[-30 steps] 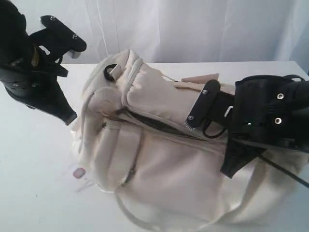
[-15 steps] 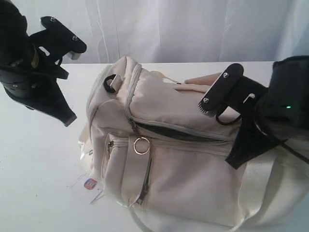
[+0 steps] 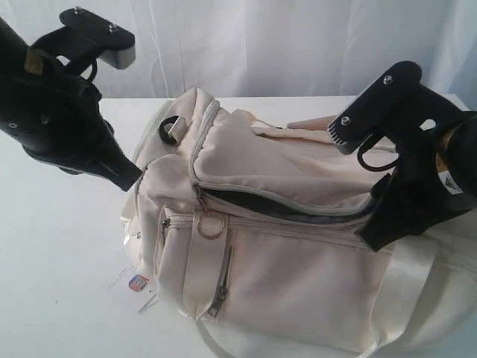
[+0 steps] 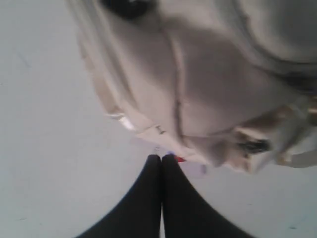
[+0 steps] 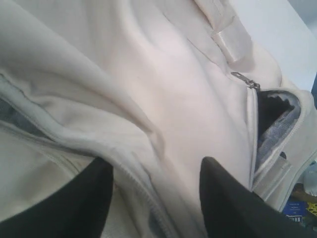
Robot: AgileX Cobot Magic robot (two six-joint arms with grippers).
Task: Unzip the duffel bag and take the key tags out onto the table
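Observation:
The cream duffel bag (image 3: 283,261) lies on the white table (image 3: 52,268), its long top zip partly apart with grey lining (image 3: 298,211) showing in the gap. My left gripper (image 3: 131,179) is shut and empty, tips just beside the bag's left end; in the left wrist view the left gripper (image 4: 162,158) hovers over the table near the bag (image 4: 208,84). My right gripper (image 3: 371,240) stands open at the right end of the zip; the right gripper (image 5: 156,171) straddles the zip seam (image 5: 143,193). The key tags are hidden.
A small white paper tag with a red-blue mark (image 3: 139,283) lies on the table by the bag's lower left corner. Metal ring (image 3: 209,225) hangs on the front pocket. A side pocket (image 5: 275,116) gapes open. White curtain behind.
My right gripper has risen and moved right, away from the top of the bag. My left gripper has swung right toward the bag's end. The zip gap looks wider.

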